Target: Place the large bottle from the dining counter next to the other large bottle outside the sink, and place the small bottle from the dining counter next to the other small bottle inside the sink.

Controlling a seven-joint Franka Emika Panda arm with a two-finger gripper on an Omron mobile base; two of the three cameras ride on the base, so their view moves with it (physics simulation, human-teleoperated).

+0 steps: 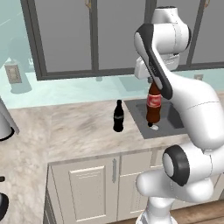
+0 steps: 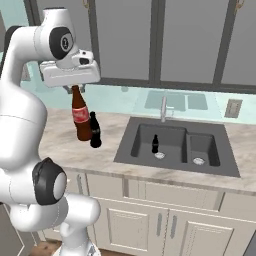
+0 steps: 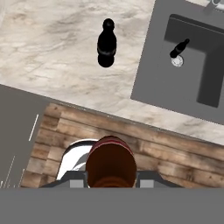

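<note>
My gripper point(image 1: 152, 82) point(image 2: 76, 89) point(image 3: 111, 180) is shut on the neck of the large bottle point(image 1: 153, 105) point(image 2: 81, 117) point(image 3: 109, 162), brown with a red label. The bottle hangs upright in the air, above counter height. The other large bottle point(image 1: 118, 116) point(image 2: 95, 131) point(image 3: 106, 43), black, stands on the marble counter just left of the sink point(image 1: 141, 127) point(image 2: 125, 150) point(image 3: 148, 83). The other small bottle point(image 2: 155, 144) point(image 3: 179, 48) stands in the sink's left basin by the drain. The dining counter and its small bottle are out of view.
A slim faucet point(image 2: 163, 107) rises behind the sink. Cream cabinet doors point(image 1: 87, 192) run under the counter point(image 1: 65, 131). Dark-framed wall cabinets line the back wall. Wooden floor point(image 3: 175, 157) lies in front of the cabinets.
</note>
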